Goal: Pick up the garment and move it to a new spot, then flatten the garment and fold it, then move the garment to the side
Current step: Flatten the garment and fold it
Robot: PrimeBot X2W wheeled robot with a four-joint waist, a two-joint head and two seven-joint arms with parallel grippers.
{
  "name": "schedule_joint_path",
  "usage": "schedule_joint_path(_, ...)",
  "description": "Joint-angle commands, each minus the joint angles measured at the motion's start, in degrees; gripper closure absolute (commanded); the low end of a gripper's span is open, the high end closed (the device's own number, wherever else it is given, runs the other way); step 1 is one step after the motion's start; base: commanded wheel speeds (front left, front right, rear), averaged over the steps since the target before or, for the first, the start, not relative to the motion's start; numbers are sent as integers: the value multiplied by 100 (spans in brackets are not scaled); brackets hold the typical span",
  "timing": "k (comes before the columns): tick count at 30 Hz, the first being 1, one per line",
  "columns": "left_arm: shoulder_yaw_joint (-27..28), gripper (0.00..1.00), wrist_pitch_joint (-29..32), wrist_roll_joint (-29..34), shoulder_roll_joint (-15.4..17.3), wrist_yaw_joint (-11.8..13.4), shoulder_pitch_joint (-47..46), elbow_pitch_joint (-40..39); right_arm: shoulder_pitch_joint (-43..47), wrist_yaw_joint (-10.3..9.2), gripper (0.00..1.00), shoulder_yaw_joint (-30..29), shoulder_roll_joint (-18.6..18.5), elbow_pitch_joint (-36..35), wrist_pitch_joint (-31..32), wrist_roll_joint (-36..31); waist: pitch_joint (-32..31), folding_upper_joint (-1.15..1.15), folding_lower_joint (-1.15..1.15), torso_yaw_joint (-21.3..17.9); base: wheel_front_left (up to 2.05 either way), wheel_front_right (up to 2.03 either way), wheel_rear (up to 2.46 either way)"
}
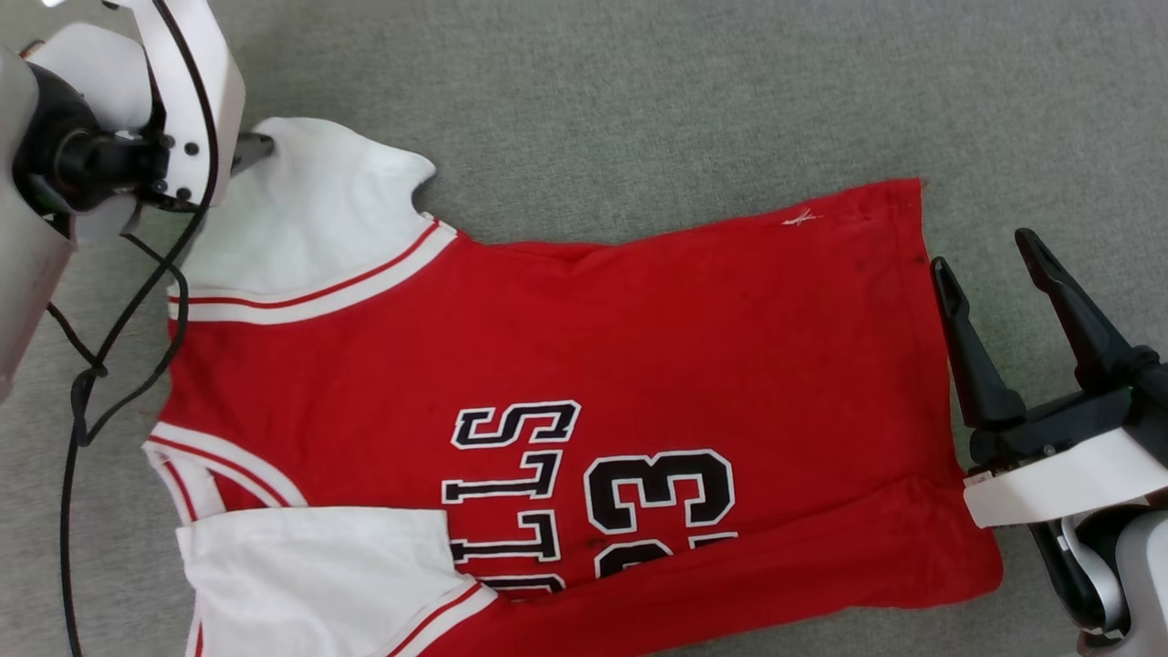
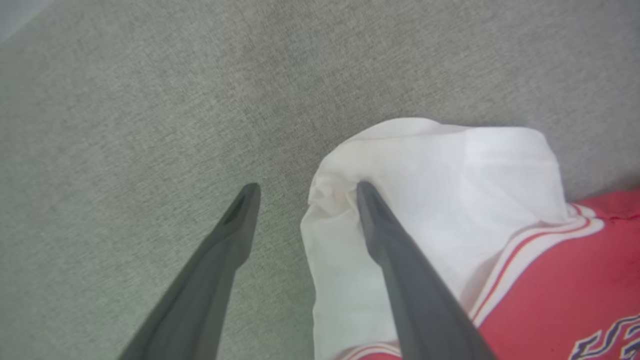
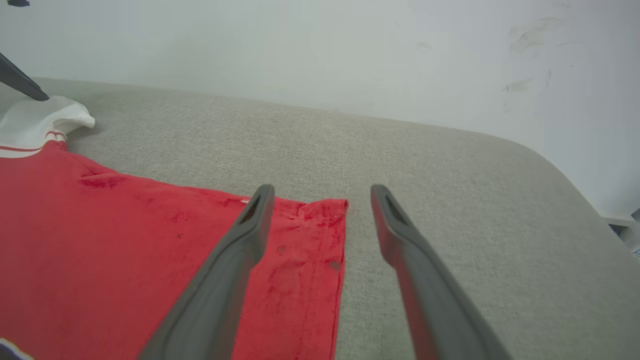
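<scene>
The garment (image 1: 639,347) lies flat mid-frame on the grey table (image 1: 639,91), ready for folding. The right gripper (image 1: 985,251) at the right-hand hem (image 1: 917,301) and the left gripper (image 2: 304,189) at the upper-left sleeve (image 1: 310,210) both have fingers spread, probably for a grasp.

Red jersey (image 1: 639,347) with white sleeves, striped trim, black "23": spread flat on the grey surface (image 1: 639,91), lower edge folded up over the print.
</scene>
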Motion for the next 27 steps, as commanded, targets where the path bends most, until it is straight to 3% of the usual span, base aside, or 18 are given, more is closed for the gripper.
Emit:
schedule_joint_path(1,-35,0,50,-18,-53,-14,-25,107,-103,-4,0,23,-36,70,-24,0,191,0,-1,-140,0,0,0)
schedule_joint_path(7,-362,0,252,7,-173,-221,323,481,-282,-4,0,104,-106,292,-114,44,247,0,-1,-160,0,0,0)
schedule_joint_path(8,-395,58,227,16,-185,-260,365,520,-309,-4,0,110,-128,330,-117,54,239,0,-1,-158,0,0,0)
schedule_joint_path(9,-422,100,203,14,-205,-289,406,555,-343,-4,0,119,-147,371,-115,64,223,0,-1,-154,0,0,0)
schedule_joint_path(14,-419,100,-73,59,-243,-412,303,624,-579,-4,0,92,-401,407,21,92,16,0,-1,-50,0,0,0)
schedule_joint_path(18,-395,100,-418,91,-353,-503,152,508,-875,-4,0,173,-848,278,556,163,-257,0,-1,131,0,0,0)
schedule_joint_path(22,-472,100,-703,115,-412,-561,137,341,-1240,-4,0,658,-1602,160,1783,563,-510,0,-1,351,0,0,0)
schedule_joint_path(27,-607,100,-957,126,-468,-588,175,-16,-1934,-4,0,1541,-2604,137,3755,1635,-655,0,-1,614,0,0,0)
